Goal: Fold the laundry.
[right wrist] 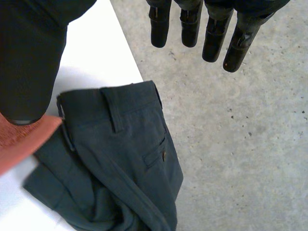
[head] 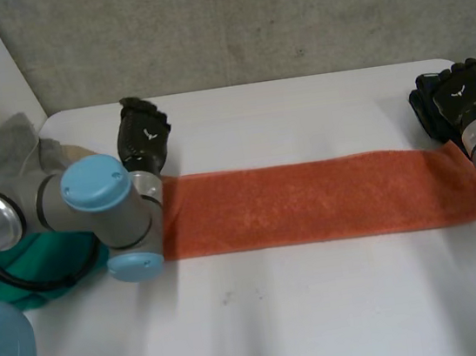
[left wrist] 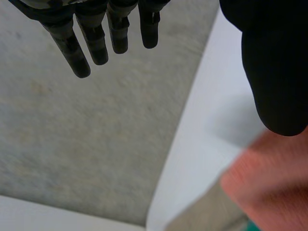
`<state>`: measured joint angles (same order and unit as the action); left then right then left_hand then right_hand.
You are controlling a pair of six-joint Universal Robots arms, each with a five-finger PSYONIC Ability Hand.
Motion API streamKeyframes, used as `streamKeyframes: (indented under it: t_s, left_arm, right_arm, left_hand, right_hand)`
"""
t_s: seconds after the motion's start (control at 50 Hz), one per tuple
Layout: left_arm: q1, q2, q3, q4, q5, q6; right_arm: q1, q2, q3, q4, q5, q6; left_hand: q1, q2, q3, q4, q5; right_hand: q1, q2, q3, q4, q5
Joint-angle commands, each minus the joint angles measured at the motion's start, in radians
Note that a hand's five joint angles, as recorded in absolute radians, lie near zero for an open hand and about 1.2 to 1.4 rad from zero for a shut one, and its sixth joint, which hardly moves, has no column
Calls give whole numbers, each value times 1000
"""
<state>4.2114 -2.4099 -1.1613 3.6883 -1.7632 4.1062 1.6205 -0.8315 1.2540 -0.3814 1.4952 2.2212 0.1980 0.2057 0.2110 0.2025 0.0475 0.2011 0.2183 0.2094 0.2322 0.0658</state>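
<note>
In the head view an orange cloth (head: 311, 202) lies flat across the table (head: 283, 321), left hand (head: 143, 136) and right hand (head: 460, 100) at its ends, a green cloth (head: 46, 256) under the left arm (head: 95, 190); the left wrist view shows fingers (left wrist: 96, 43) wide, empty; the right wrist view likewise, dark trousers (right wrist: 125, 159) at the table's edge.

The towel (head: 311, 202) lies across the table (head: 326, 315), trousers (right wrist: 120, 159) just beyond its right end.
</note>
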Motion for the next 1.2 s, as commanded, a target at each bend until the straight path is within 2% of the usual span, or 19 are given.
streamKeyframes:
  t_s: [0.02,0.08,0.18,0.26,0.34,0.54,0.58,0.6,0.62,0.64,0.76,0.9,1.02,1.14,1.2]
  left_arm:
    - [-28,115,-125,108,-1,-10]
    - [-25,176,-188,113,-10,-23]
    - [-19,288,-309,101,-13,-90]
    - [-19,350,-395,98,-7,-171]
    - [-22,397,-460,93,-5,-234]
    - [-28,422,-511,88,-5,-254]
    - [-28,423,-511,88,-5,-256]
    - [-28,425,-511,88,-5,-256]
    - [-28,426,-511,88,-5,-256]
    - [-28,431,-512,87,-5,-257]
    - [-28,459,-517,73,-5,-257]
    - [-21,517,-532,41,-7,-279]
    - [-17,549,-544,6,-7,-323]
    - [-16,558,-555,-28,-7,-346]
    - [-14,563,-563,-31,-7,-352]
  right_arm:
    - [-11,-187,168,81,-1,156]
    - [-30,-280,254,150,-53,210]
    - [-138,-366,385,268,-234,216]
    - [-220,-379,442,283,-306,213]
    - [-264,-367,459,273,-332,212]
    - [-278,-238,446,165,-337,101]
    - [-277,-199,427,157,-334,84]
    - [-278,-184,420,156,-334,83]
    - [-277,-169,409,156,-336,83]
    - [-277,-153,391,160,-337,83]
    - [-310,-155,375,164,-319,84]
    - [-474,-236,370,156,-336,77]
    - [-564,-245,312,165,-311,-55]
    - [-545,-253,295,168,-306,-104]
    - [-449,-280,294,167,-302,-83]
  left_hand:
    - [-23,-31,-36,-28,-47]
    - [-23,-31,-36,-28,-47]
    - [-23,-31,-36,-28,-47]
    - [-23,-31,-36,-28,-47]
    - [-23,-31,-36,-28,-47]
    - [-23,-31,-36,-28,-47]
    - [-23,-31,-36,-28,-47]
    - [-23,-31,-36,-28,-47]
    - [-23,-31,-36,-28,-47]
    - [-23,-31,-36,-28,-47]
    - [-23,-31,-36,-28,-47]
    - [-23,-31,-36,-28,-47]
    - [-23,-31,-36,-28,-47]
    - [-23,-31,-36,-28,-47]
    - [-23,-31,-36,-28,-47]
  right_hand:
    - [-27,-44,-35,-58,-66]
    - [-27,-44,-35,-58,-66]
    - [-26,-43,-34,-57,-65]
    - [77,60,69,46,38]
    - [116,98,107,85,76]
    - [245,228,237,214,206]
    - [335,318,327,304,296]
    - [412,394,403,380,372]
    - [590,572,581,559,550]
    - [1189,1172,1181,1158,1150]
    - [1195,1178,1187,1164,1156]
    - [1195,1178,1187,1164,1156]
    - [1195,1178,1187,1164,1156]
    - [1195,1178,1187,1164,1156]
    - [1195,1178,1187,1164,1156]
